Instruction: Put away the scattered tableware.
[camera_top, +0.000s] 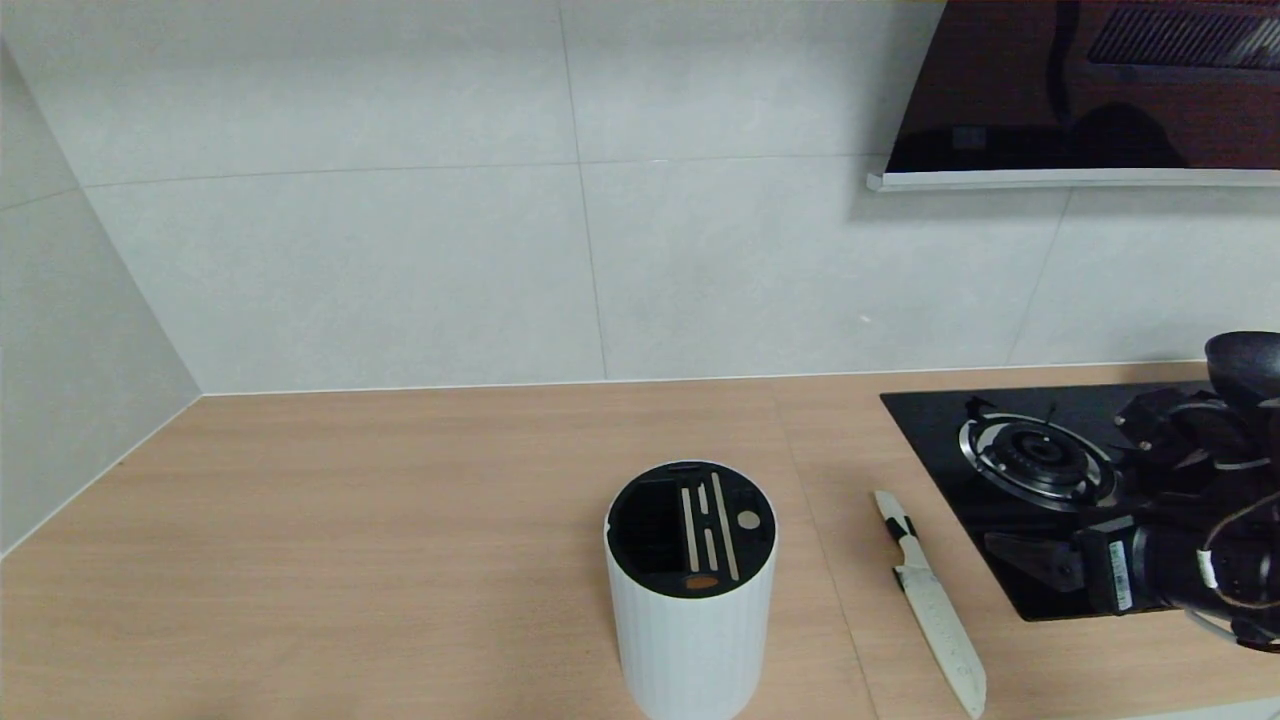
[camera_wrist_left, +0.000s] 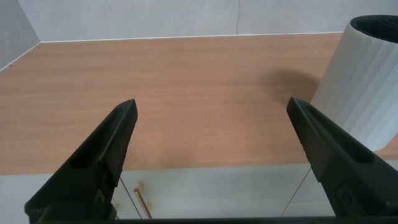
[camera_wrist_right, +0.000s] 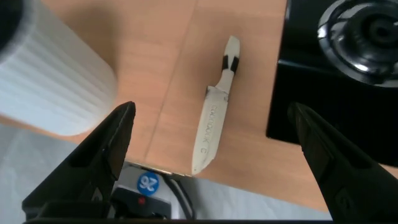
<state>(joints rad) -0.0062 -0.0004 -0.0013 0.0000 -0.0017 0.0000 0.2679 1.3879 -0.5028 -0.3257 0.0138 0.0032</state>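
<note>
Knife (camera_top: 930, 600) flat on counter (camera_top: 400, 500), lower right of head frame, beside white holder (camera_top: 690, 590); left gripper (camera_wrist_left: 211, 102) and right gripper (camera_wrist_right: 211, 109) spread apart.

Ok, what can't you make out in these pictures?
- Holder: base cut off by the head view's bottom edge; slot depths too dark.
- Stove: right part hidden behind the right arm, head view.
- Dark round thing: cut off by the right edge, unidentifiable.
- Knife: print too small.

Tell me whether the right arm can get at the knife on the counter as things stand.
Probably yes. The right tool hangs open to the right of the knife, which lies flat on the counter between the white holder and the hob, with nothing over it.
</note>
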